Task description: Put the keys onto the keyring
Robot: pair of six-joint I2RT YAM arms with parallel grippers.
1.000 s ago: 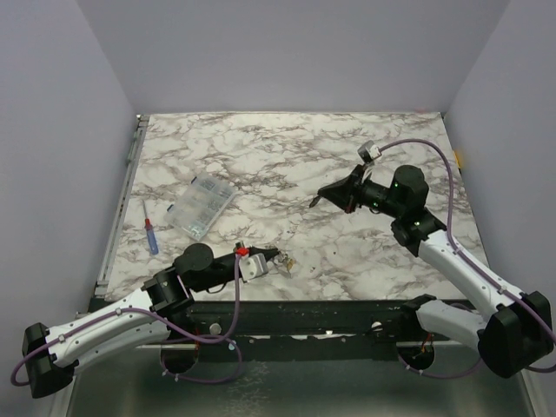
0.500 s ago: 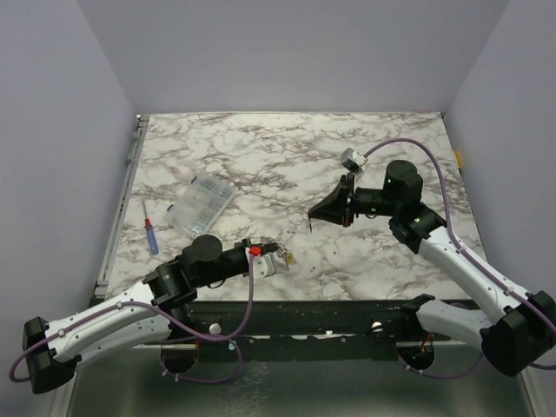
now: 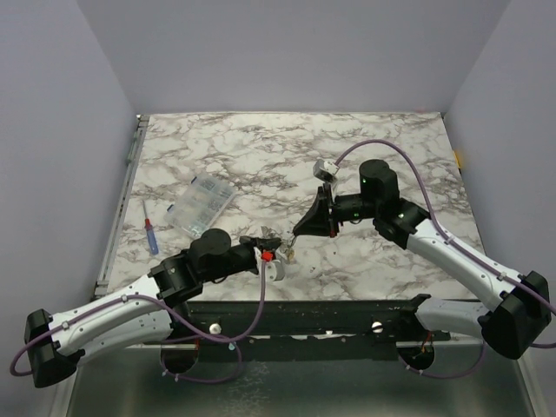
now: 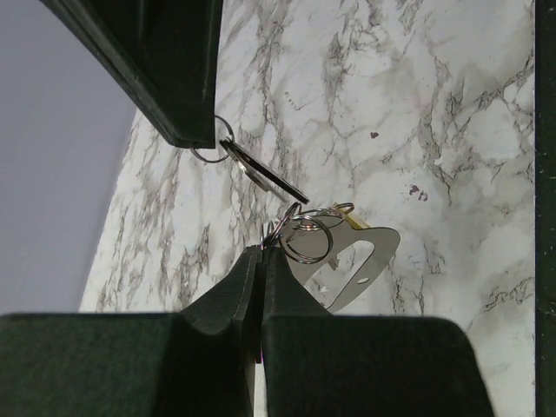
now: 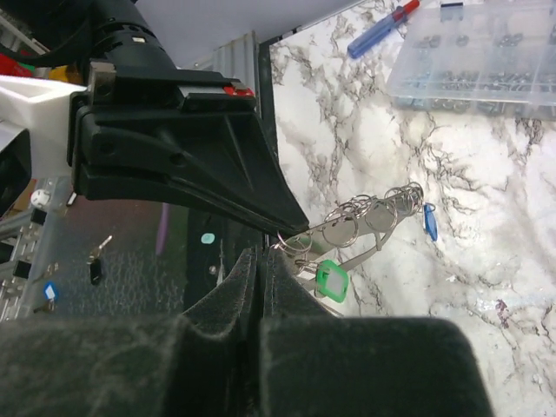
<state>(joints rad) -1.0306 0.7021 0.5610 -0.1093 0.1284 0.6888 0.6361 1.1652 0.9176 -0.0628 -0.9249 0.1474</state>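
Observation:
My left gripper (image 3: 280, 250) (image 4: 261, 254) is shut on a small ring of the keyring (image 4: 369, 259), a pale silver oval loop strung with several rings, and holds it well above the table near the front edge. Green (image 5: 331, 281) and blue (image 5: 430, 221) key tags hang from it in the right wrist view, where the keyring (image 5: 369, 224) stretches out from the left fingers (image 5: 200, 165). My right gripper (image 3: 298, 234) (image 5: 261, 254) is shut on a dark metal key (image 4: 261, 174) with its own small ring, tip almost touching the left gripper's tip.
A clear plastic compartment box (image 3: 201, 206) (image 5: 486, 61) lies at the left middle of the marble table. A blue-and-red screwdriver (image 3: 151, 234) lies left of it. A metal rail (image 3: 122, 200) runs along the table's left edge.
My right gripper has swung left and down towards the left gripper until the tips nearly meet. My left arm has turned with the keyring in it.

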